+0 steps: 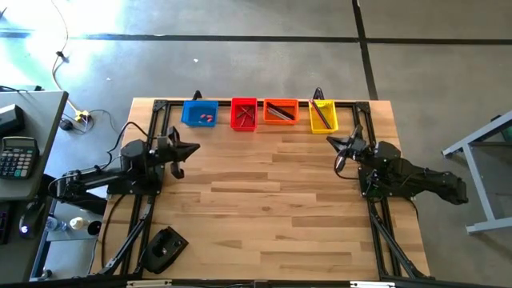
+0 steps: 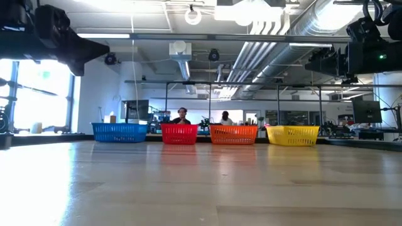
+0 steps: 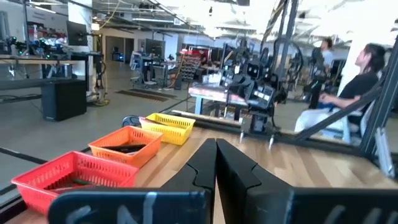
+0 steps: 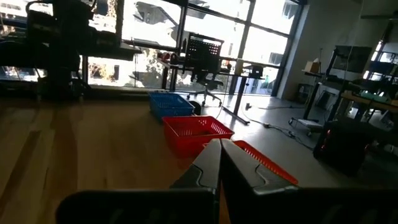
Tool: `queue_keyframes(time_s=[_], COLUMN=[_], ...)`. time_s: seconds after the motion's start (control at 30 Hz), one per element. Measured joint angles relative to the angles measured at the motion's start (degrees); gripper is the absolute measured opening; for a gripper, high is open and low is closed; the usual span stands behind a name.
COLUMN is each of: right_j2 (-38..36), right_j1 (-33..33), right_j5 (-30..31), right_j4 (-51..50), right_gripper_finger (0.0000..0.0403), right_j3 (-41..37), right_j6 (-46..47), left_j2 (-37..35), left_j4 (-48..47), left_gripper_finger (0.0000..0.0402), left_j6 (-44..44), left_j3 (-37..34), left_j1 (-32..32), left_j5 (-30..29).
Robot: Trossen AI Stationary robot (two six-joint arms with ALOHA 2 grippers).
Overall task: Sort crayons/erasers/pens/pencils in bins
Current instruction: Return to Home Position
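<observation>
Bins stand in 1 row on the wooden table (image 1: 264,208), 4 of them, and I take the red bin (image 2: 179,134) as my mark. The blue bin (image 2: 119,132) sits just beside the red bin on the left arm's side. The orange bin (image 2: 233,134) sits just beside the red bin on the other side, and the yellow bin (image 2: 293,135) comes 1 place farther along. The erasers (image 1: 206,118) lie as small pink-red lumps inside the blue bin, next door to the red bin. Thin sticks (image 1: 245,117) lie in the red bin itself, and more sticks show in the orange and yellow bins beyond it.

Both arms are pulled back from the red bin and hang above bare wood. The left gripper (image 3: 216,149) is off to the blue side of the red bin, its 2 fingers pressed together on nothing. The right gripper (image 4: 220,148) is well apart from the red bin, out past the yellow bin, its fingers likewise closed and empty. A person (image 3: 360,81) sits in the room beyond the table.
</observation>
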Motion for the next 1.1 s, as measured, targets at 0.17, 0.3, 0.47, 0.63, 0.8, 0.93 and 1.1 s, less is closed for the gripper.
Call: queue_keyframes(time_s=[0.17, 0.3, 0.47, 0.63, 0.8, 0.93, 1.1], right_j2=[0.0, 0.0, 0.0, 0.0, 0.0, 0.0, 0.0], right_j1=[0.0, 0.0, 0.0, 0.0, 0.0, 0.0, 0.0], right_j5=[-0.03, -0.04, -0.09, -0.11, -0.11, -0.13, -0.15], right_j4=[0.0, 0.0, 0.0, 0.0, 0.01, 0.0, 0.02], right_gripper_finger=[0.0, 0.0, 0.0, 0.0, 0.0, 0.0, 0.0], right_j3=[-0.02, -0.02, -0.02, -0.02, -0.04, -0.04, -0.04], right_j6=[-0.01, 2.56, 3.61, 3.85, 3.85, 3.85, 3.85], left_j2=[0.0, 0.04, 0.04, 0.11, 0.11, 0.13, 0.13], left_j4=[-3.29, -4.92, -4.06, -3.16, -3.16, -3.19, -3.16], left_gripper_finger=[0.0, 0.0, 0.0, 0.0, 0.0, 0.0, 0.0], left_j6=[0.62, -0.36, 7.06, 4.44, 0.67, 1.06, 1.06], left_j3=[0.0, 0.0, 0.02, 0.02, 0.02, 0.02, 0.02], left_j1=[0.0, -0.02, -0.01, 0.0, 0.0, 0.0, 0.0], left_j5=[-0.28, -2.04, -7.32, -12.66, -12.65, -12.65, -12.64])
